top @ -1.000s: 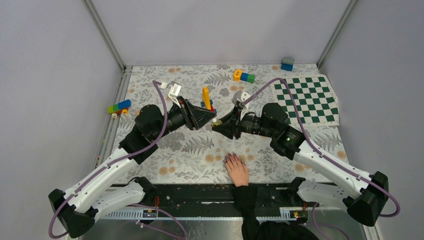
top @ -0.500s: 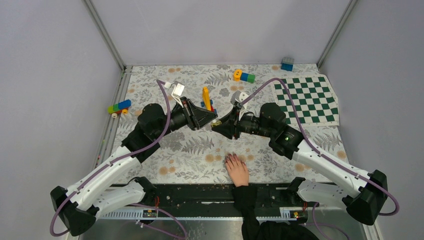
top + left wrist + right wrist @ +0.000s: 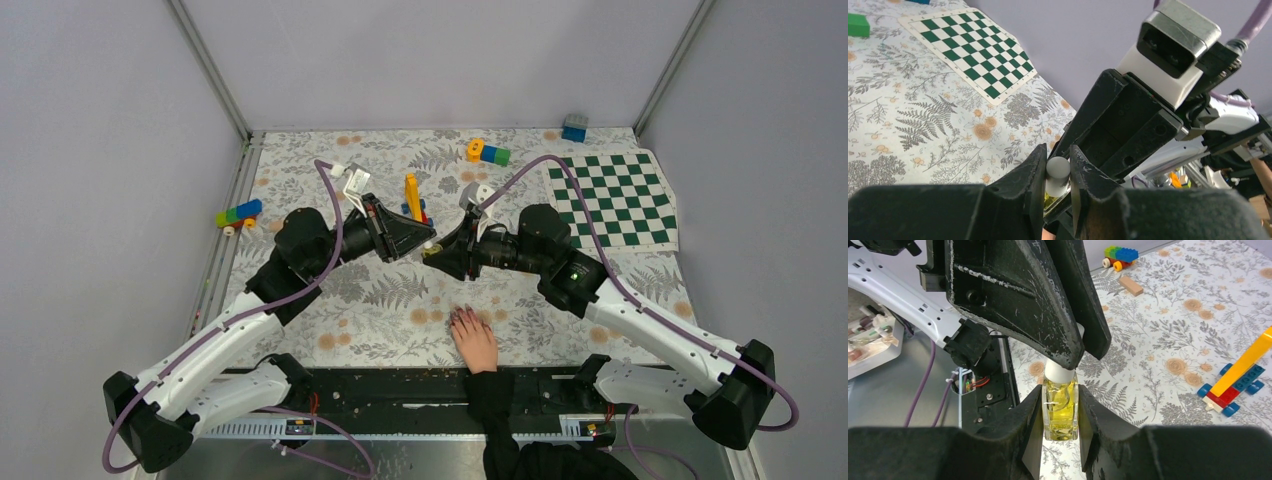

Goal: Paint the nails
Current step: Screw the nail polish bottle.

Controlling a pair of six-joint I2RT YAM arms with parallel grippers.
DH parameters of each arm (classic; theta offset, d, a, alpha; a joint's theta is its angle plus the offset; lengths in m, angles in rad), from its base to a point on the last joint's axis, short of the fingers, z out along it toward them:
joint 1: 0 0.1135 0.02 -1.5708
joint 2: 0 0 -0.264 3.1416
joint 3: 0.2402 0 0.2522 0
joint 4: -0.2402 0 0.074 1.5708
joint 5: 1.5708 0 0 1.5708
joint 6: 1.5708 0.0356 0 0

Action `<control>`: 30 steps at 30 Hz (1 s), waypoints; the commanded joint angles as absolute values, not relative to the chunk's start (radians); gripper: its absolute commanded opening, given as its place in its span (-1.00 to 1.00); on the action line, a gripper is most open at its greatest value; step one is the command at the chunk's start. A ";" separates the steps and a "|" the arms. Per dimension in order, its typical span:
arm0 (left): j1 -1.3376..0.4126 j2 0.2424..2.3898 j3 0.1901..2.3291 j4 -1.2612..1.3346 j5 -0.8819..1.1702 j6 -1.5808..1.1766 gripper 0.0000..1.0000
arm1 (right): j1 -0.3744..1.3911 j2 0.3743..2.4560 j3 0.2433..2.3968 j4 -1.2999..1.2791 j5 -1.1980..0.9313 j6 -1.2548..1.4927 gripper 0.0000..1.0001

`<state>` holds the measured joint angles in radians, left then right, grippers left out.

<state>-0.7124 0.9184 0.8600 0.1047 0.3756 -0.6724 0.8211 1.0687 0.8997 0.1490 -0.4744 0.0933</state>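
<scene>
nearest you, at the counter's (image 3: 400, 290) near edge, a pale hand (image 3: 476, 343) in a black sleeve is lying flat, palm down, and its dark nails (image 3: 462, 316) are pointing away from you, well short of both arms

just beyond the hand, over the middle of the counter, your two end effectors are meeting tip to tip; your right end effector (image 3: 1060, 405) is clamping a small clear bottle (image 3: 1060, 416) of yellow liquid between its fingers, holding it off the surface, and your left end effector (image 3: 1057, 159) is pinching narrow on the bottle's white cap (image 3: 1057, 175) from the opposite side

behind them a toy car (image 3: 413, 197) with a yellow brick is sitting on the counter, a row of coloured bricks (image 3: 238, 213) is lying by the left edge, a green checkered mat (image 3: 612, 198) is lying at the right, and more bricks (image 3: 488, 153) are resting near the far wall
</scene>
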 commanded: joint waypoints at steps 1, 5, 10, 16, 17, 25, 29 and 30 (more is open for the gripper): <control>-0.723 0.912 0.851 0.197 0.537 -0.625 -1.00 | 0.831 1.080 0.965 0.173 -0.507 0.120 -1.00; -0.724 0.913 0.843 0.223 0.653 -0.575 -1.00 | 0.828 1.077 0.981 0.171 -0.560 0.148 -1.00; -0.724 0.877 0.826 0.255 0.705 -0.540 -1.00 | 0.819 1.053 0.974 0.219 -0.625 0.208 -1.00; -0.723 0.827 0.779 0.331 0.675 -0.564 -1.00 | 0.818 1.030 0.960 0.256 -0.604 0.238 -1.00; -0.724 0.821 0.768 0.359 0.672 -0.575 -1.00 | 0.817 1.031 0.959 0.264 -0.605 0.244 -1.00; -0.725 0.823 0.756 0.396 0.683 -0.573 -1.00 | 0.818 1.045 0.952 0.346 -0.647 0.314 -1.00; -0.725 0.847 0.780 0.382 0.739 -0.560 -1.00 | 0.817 1.049 0.942 0.408 -0.715 0.350 -1.00; -0.725 0.855 0.791 0.375 0.778 -0.555 -1.00 | 0.818 1.052 0.942 0.424 -0.739 0.362 -1.00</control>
<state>-0.7097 0.8295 0.7536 0.3920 0.6155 -0.5629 0.8246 1.0546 0.9215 0.2279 -0.6945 0.3012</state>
